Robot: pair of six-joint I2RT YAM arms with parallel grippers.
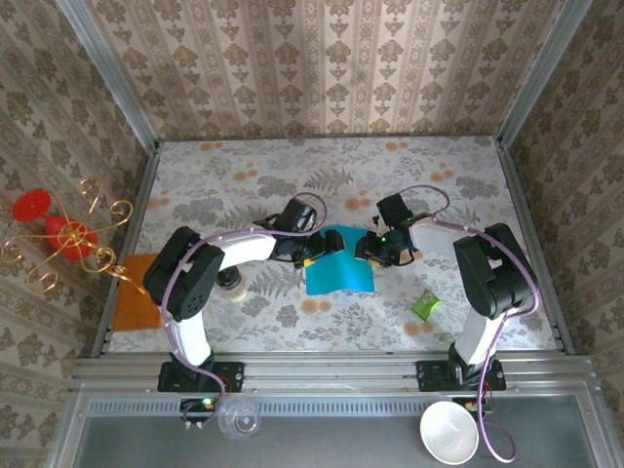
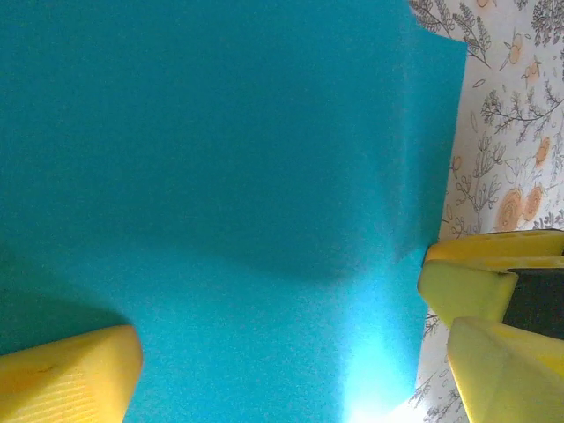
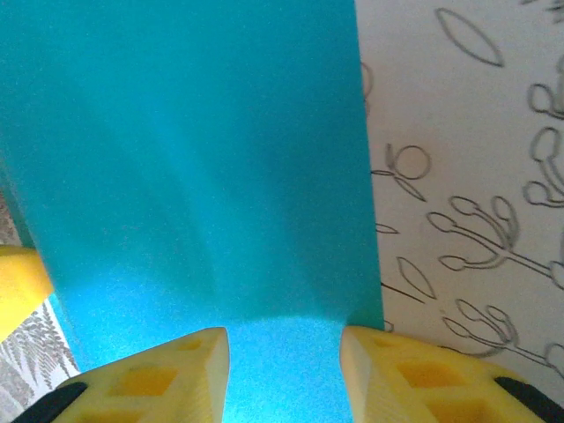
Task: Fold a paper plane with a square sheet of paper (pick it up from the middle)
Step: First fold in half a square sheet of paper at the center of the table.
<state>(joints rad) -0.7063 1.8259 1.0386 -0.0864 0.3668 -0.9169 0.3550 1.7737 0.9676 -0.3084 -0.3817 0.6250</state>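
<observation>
The square sheet of paper point(image 1: 338, 265) is teal-blue and lies on the flowered table between the two arms. My left gripper point(image 1: 308, 250) is at the sheet's far left part. In the left wrist view the paper point(image 2: 229, 176) spreads under the left gripper point(image 2: 286, 379), whose yellow fingers point(image 2: 66, 374) stand wide apart, open. My right gripper point(image 1: 376, 248) is at the sheet's far right edge. In the right wrist view the paper point(image 3: 194, 176) bows slightly and runs into the gap of the right gripper point(image 3: 282, 374), whose fingertips point(image 3: 163, 374) are apart.
A small green crumpled wrapper point(image 1: 425, 305) lies on the table right of the sheet. An orange flat mat point(image 1: 136, 291) sits at the left edge. A clear cup point(image 1: 239, 419) and a white bowl point(image 1: 448, 432) stand below the table's front rail. Wallpapered walls enclose three sides.
</observation>
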